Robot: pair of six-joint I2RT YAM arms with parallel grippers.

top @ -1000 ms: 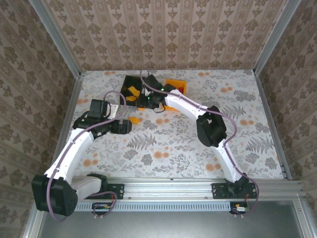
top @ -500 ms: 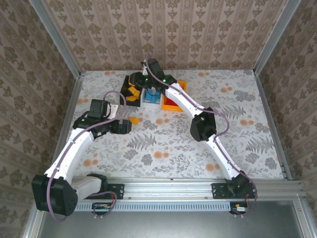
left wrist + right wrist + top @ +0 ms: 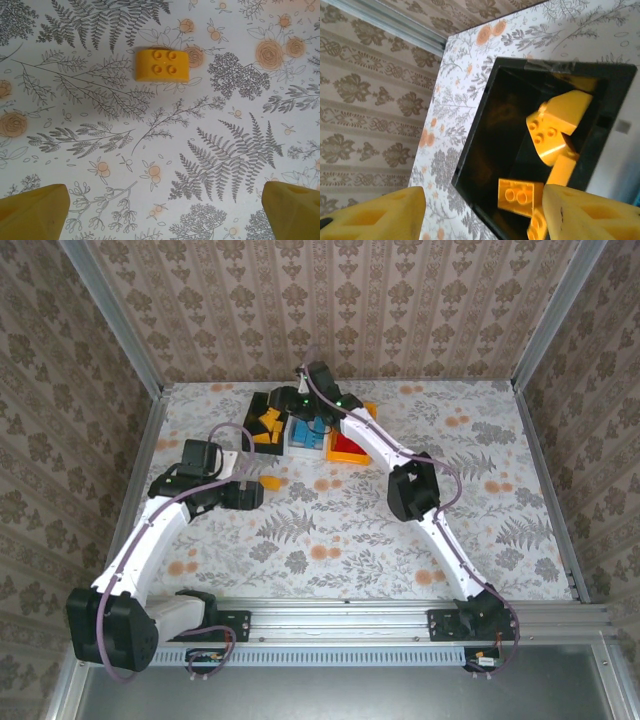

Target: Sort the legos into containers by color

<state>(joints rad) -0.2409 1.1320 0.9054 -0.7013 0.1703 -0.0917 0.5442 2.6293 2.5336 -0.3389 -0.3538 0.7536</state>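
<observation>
Floral tabletop (image 3: 75, 150), yellow lego (image 3: 162, 65) ahead of L end effector (image 3: 162, 210), apart

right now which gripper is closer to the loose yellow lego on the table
Left. The left gripper hovers just short of the yellow lego; the right gripper is away over the black bin.

We see a bench (image 3: 330, 530) covered in a fern-and-flower print. At its far middle three bins stand side by side: a black bin (image 3: 485, 130) on the left, a white bin (image 3: 303, 452) between, an orange bin (image 3: 346, 457) on the right. One yellow brick (image 3: 162, 64) lies nearer, apart from them.
</observation>
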